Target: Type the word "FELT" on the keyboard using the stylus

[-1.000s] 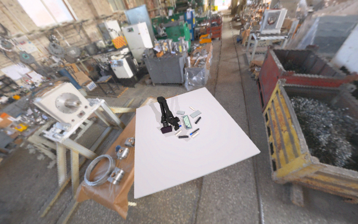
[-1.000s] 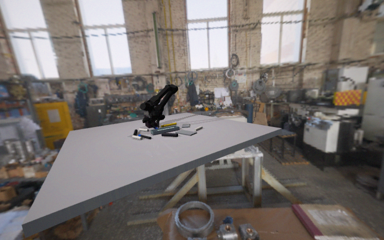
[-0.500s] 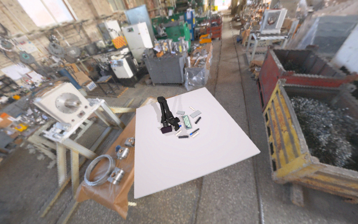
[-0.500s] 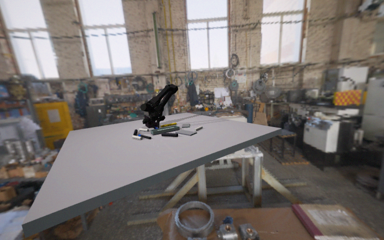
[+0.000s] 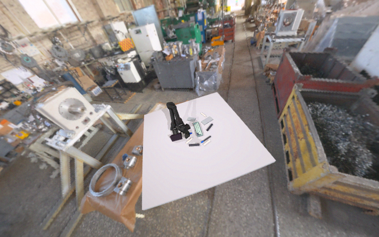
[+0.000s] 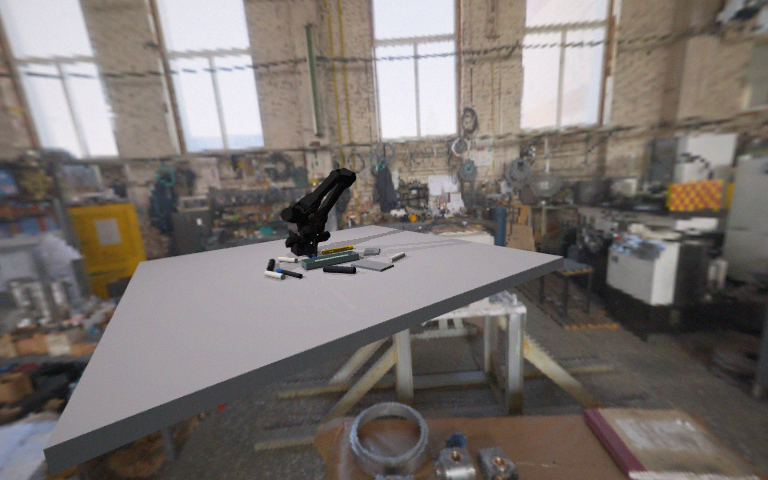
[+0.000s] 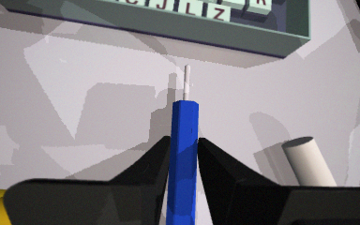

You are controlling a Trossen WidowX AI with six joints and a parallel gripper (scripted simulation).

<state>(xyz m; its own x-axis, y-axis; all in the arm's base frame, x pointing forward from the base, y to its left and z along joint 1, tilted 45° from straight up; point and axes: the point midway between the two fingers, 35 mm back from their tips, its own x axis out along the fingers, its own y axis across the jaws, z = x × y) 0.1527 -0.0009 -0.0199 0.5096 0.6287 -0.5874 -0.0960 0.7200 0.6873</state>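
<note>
My gripper (image 7: 184, 142) (image 6: 311, 254) is shut on the blue stylus (image 7: 186, 119) (image 5: 190, 133) (image 6: 314, 256), with one black finger on each side of its body. The stylus's thin pale tip points up the wrist view at the keyboard and ends short of its near wall. The green keyboard (image 7: 164, 23) (image 5: 197, 129) (image 6: 330, 260) lies beside the gripper. In the wrist view only some keys show, J, L and Z among them; the rest are cut off by the top edge. The height of the stylus above the desk is hard to tell.
A white cylinder (image 7: 309, 161) (image 5: 188, 140) lies right of the stylus in the wrist view. A yellow bar (image 6: 336, 249) lies behind the keyboard. Black cylinders (image 5: 194, 144) (image 5: 209, 127), a blue-and-black marker (image 5: 206, 138) and grey plates (image 5: 207, 120) (image 5: 191, 119) lie around the keyboard.
</note>
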